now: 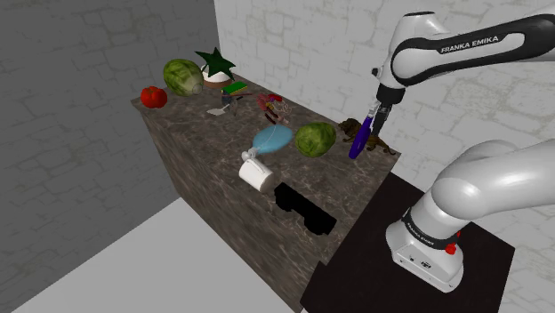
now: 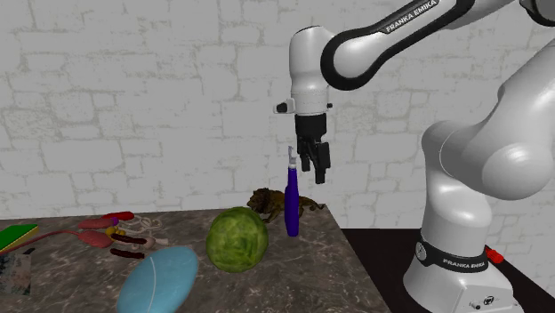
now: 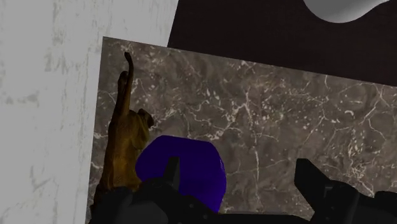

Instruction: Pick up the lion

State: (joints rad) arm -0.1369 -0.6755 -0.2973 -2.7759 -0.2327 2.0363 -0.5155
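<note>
Lower centre of the second exterior view: lion (image 2: 265, 202) sits at the table's (image 2: 338, 267) back corner by the wall, just behind an upright purple item (image 2: 291, 203). Gripper (image 2: 316, 169) hovers above, fingers spread, pinching nothing. Lion looks stiff, light and lumpy. I'd grab across the torso, clear of the tail.

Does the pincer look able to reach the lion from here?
Probably, but awkwardly: the open pincer hangs close above the lion, with an upright purple object standing in the way.
</note>
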